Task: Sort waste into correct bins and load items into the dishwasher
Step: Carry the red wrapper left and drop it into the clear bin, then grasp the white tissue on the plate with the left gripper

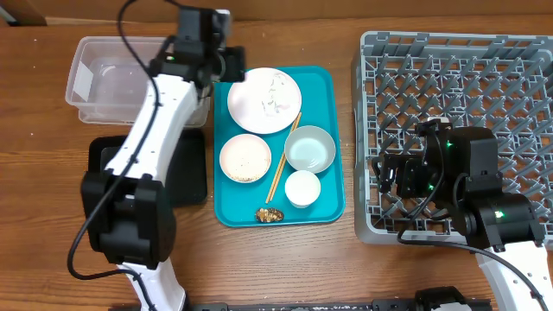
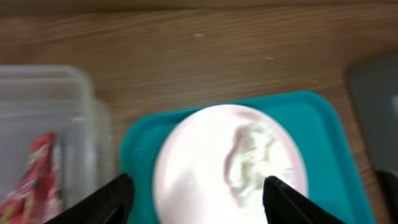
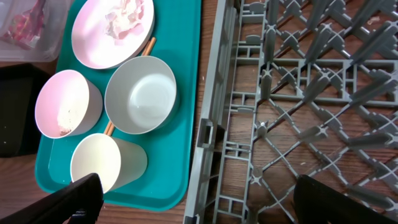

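Looking through the left wrist camera, I see the left gripper point(image 2: 199, 198) with its jaws spread wide and nothing between them. It hangs over the far edge of the teal tray point(image 1: 327, 95). The round white plate point(image 2: 186, 180) lies right below and ahead of it, framed by both fingers, with the crumpled white paper point(image 2: 252, 155) on the plate nearer my right finger. The red-and-white wrapper point(image 2: 37, 180) sits inside the clear tub point(image 1: 82, 82), off beyond the left finger and not touching it.

My right gripper point(image 1: 386, 177) is fully spread and empty, over the left side of the grey dish rack point(image 1: 518, 52) and well apart from the tray. On the tray below the plate stand a white bowl point(image 1: 245, 159) with rice grains in it, a pale bowl point(image 1: 309, 149) and a small white cup point(image 1: 302, 187). The chopsticks point(image 1: 283, 155) lie slanted between the bowls. A brown scrap point(image 1: 269, 214) lies by the near rim. The black tray point(image 1: 192, 173) rests on the tabletop point(image 1: 346, 17) beside the tub.
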`<state>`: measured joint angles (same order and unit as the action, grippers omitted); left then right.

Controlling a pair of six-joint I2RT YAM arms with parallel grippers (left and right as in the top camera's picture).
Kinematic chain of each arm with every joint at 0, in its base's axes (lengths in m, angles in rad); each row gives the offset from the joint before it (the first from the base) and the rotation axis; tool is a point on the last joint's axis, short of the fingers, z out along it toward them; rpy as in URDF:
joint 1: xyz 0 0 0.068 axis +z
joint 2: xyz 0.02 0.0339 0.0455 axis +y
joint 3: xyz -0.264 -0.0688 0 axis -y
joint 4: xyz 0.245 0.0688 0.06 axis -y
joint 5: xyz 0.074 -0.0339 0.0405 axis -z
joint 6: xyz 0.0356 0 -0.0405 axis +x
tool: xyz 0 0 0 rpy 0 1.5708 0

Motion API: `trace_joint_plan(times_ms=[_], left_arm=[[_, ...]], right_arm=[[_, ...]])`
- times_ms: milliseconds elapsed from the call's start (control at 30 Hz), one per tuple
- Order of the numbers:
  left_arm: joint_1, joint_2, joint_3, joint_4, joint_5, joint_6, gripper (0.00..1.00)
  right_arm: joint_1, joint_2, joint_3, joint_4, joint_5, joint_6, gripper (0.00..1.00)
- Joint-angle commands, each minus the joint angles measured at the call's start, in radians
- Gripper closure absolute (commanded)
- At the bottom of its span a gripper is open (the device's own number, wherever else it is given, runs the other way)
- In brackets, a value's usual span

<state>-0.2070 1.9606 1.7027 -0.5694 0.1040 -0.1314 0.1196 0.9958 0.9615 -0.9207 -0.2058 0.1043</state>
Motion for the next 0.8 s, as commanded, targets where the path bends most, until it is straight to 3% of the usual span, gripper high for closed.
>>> trace_joint_plan(times_ms=[0,233,367,433,467,500,567,767], left_arm=[[-0.057,0.061,0.027,0.033,0.008,-0.003,0.30],[-0.127,0.220,0.027,0.080,0.008,-0.003,0.32],[-0.130,0.293,0.027,0.080,0.009,-0.004,0.39],[-0.130,0.308,0.027,0.073,0.013,-0.004,0.49],[-0.130,0.309,0.027,0.070,0.013,-0.004,0.60],[-0.130,0.307,0.027,0.071,0.013,-0.004,0.81],[-0.131,0.296,0.028,0.071,0.010,-0.004,0.96],[-0.111,0.201,0.028,0.039,-0.033,-0.004,0.96]], right_arm=[[0.005,-0.012,0.028,0.002,-0.006,0.001,0.00],[0.005,-0.012,0.028,-0.006,-0.005,0.001,0.00],[0.005,-0.012,0.028,-0.008,-0.005,0.001,0.00],[0.005,-0.012,0.028,-0.008,-0.005,0.001,0.00],[0.005,-0.012,0.028,-0.008,-0.005,0.001,0.00],[0.005,-0.012,0.028,-0.008,-0.005,0.001,0.00],[0.005,-0.012,0.028,-0.009,-0.005,0.001,0.00],[0.005,-0.012,0.028,-0.013,-0.005,0.001,0.00]])
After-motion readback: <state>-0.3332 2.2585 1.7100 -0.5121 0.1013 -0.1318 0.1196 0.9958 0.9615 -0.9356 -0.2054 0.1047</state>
